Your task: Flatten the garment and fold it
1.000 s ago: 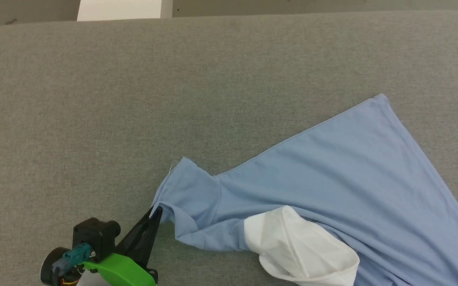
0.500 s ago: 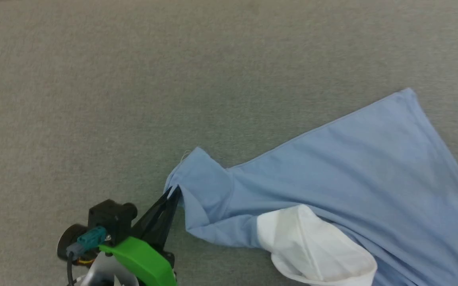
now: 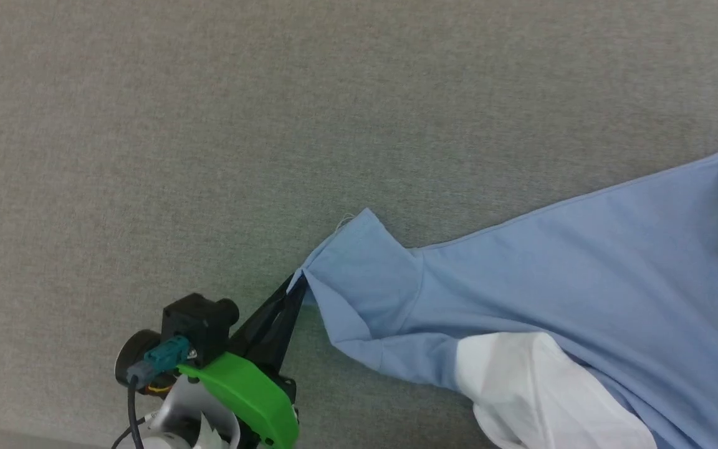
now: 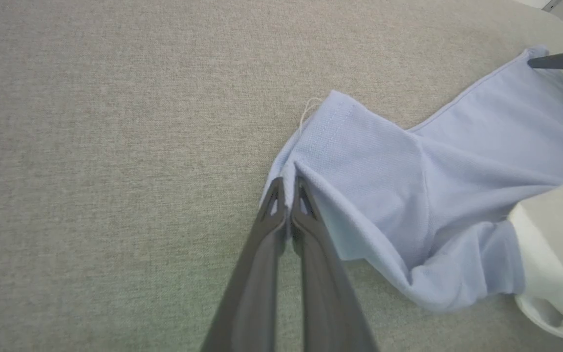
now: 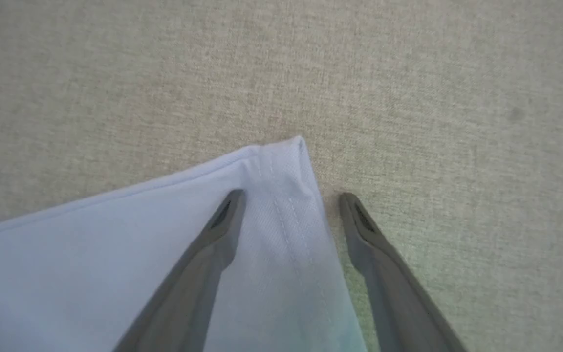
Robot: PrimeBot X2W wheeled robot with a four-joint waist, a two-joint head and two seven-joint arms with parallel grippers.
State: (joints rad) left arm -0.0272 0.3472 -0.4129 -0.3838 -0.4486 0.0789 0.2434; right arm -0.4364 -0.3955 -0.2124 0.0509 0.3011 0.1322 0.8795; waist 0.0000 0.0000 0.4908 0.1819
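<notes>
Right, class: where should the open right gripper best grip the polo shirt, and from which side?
Grip the stitched hem corner of the polo shirt, probably sliding in from its free edge: the right gripper straddles that flat, doubled edge.

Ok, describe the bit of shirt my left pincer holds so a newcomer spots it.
On the grey surface lies the light blue garment. Its short sleeve sticks out at the left end, cuff edge pinched in the shut left pincer. Unlike the white part beside it, it is blue with a stitched hem.
</notes>
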